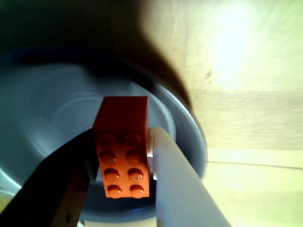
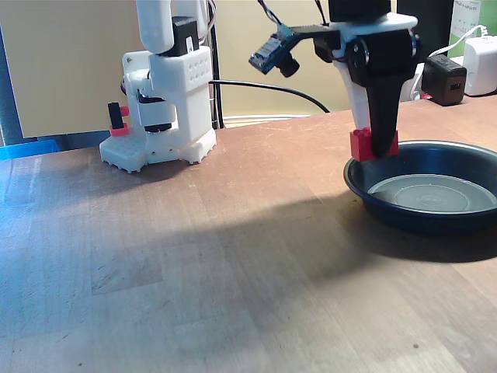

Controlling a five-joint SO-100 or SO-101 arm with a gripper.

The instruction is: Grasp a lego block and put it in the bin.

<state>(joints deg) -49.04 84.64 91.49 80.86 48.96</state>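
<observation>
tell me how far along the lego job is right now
Done: the gripper has the lego block pinched between its fingers and lifted off the wooden table. In hand: it holds the block over the rim of the bin, as the wrist view also shows. Left: moving further over the bin's middle and opening the fingers so the block drops in.

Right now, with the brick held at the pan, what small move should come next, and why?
Probably move further over the pan's middle before letting go. The gripper holds the red lego block clamped between its jaws, and in the wrist view the pan's flat bottom lies directly behind the block. In the fixed view the block hangs over the left rim, so a slight nudge toward the centre first may be safer.
</observation>
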